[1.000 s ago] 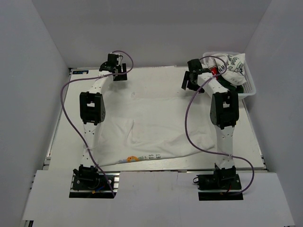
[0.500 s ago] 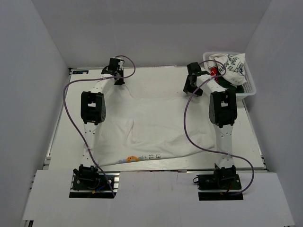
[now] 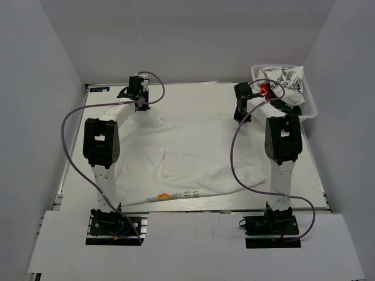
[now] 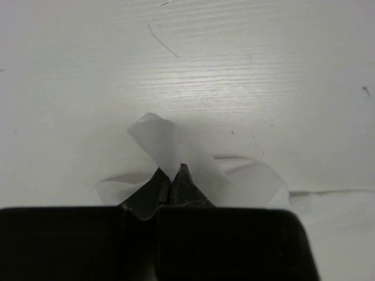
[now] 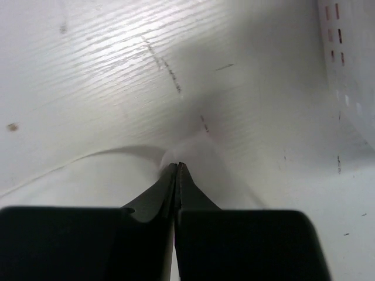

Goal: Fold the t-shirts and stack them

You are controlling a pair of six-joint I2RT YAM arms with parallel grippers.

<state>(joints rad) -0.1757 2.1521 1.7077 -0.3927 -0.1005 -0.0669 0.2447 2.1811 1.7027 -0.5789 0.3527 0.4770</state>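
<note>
Left pincer [image 4: 173, 175] clamped on t-shirt [image 3: 193, 152] far corner; right pincer [image 5: 177, 171] pinched tight on opposite corner.

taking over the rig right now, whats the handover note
Left tool: shut on the far-left corner of the shirt.
Right tool: shut on the shirt's far-right corner.
The shirt lies spread and wrinkled on the table, print at the near edge.
Crumpled shirts sit in the basket, far right.
Done: one shirt laid out and gripped by both far corners. No fold made, nothing stacked.
Left: fold this shirt, then fold those in the basket and stack them all.
</note>
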